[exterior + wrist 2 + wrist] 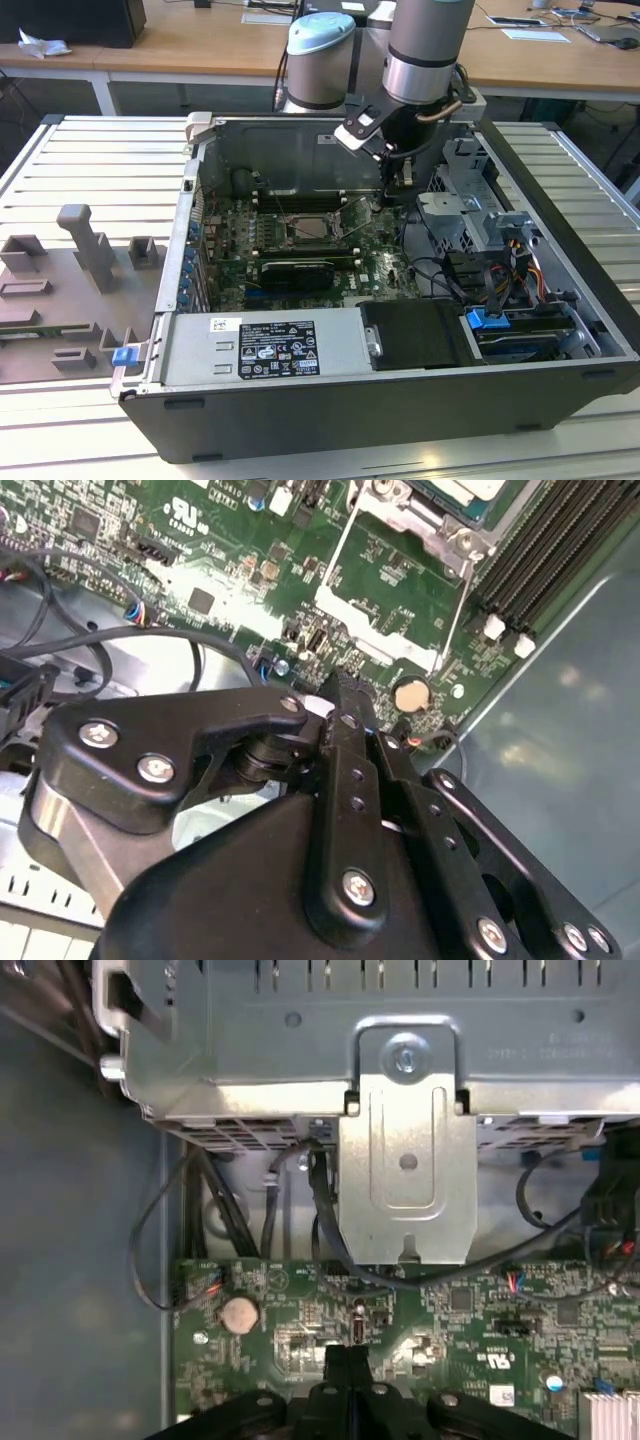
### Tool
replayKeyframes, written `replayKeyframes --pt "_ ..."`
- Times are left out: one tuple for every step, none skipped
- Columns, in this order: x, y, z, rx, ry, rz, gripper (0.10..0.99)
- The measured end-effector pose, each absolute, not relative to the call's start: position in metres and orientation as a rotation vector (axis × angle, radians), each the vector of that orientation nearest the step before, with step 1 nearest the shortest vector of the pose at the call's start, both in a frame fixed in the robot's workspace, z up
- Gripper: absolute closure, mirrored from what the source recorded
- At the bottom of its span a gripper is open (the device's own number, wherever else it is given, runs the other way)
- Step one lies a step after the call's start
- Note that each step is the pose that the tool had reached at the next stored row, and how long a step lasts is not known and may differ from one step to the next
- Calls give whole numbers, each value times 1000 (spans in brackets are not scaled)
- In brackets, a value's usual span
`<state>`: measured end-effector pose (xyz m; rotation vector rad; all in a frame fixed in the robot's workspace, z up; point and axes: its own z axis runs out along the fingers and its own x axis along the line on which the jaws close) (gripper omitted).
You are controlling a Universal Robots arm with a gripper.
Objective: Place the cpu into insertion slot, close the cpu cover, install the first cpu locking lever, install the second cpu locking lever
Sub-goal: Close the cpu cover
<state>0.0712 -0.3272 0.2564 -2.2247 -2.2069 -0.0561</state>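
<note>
Step in hand, by my judgement: latching. The cpu (pixel 313 227) looks seated in the socket (pixel 292 230), cover (pixel 425 518) down over it, both thin levers (pixel 337 555) standing free beside the socket. Gripper (pixel 345 687), fingers pressed together and empty, hangs over the board (pixel 300 1320) just off the socket's corner. Catching a lever would need a fine sideways nudge; room is open toward the socket, while drive cage (pixel 405 1150) and cables (pixel 330 1230) crowd the side away from it.

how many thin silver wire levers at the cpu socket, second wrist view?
2. One thin silver wire lever runs beside the long black memory slots; the other runs along the opposite side of the square insertion slot. None seems hidden.
</note>
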Motion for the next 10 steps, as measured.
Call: replayKeyframes --pt "71 -327 255 -2224 -2207 -56 980" --pt "71 -327 252 -2224 -2208 -56 980" --pt "71 -327 249 -2224 -2208 -56 980" --pt "71 -327 246 -2224 -2208 -56 980" --pt "71 -327 244 -2223 -2208 -56 980" --pt "71 -327 244 -2223 -2207 -55 980" --pt "71 -327 244 -2223 -2207 -53 980" --pt "71 -326 244 -2221 -2205 -49 980" --pt "70 -326 244 -2219 -2204 -46 980" --pt "70 -326 244 -2218 -2202 -43 980"
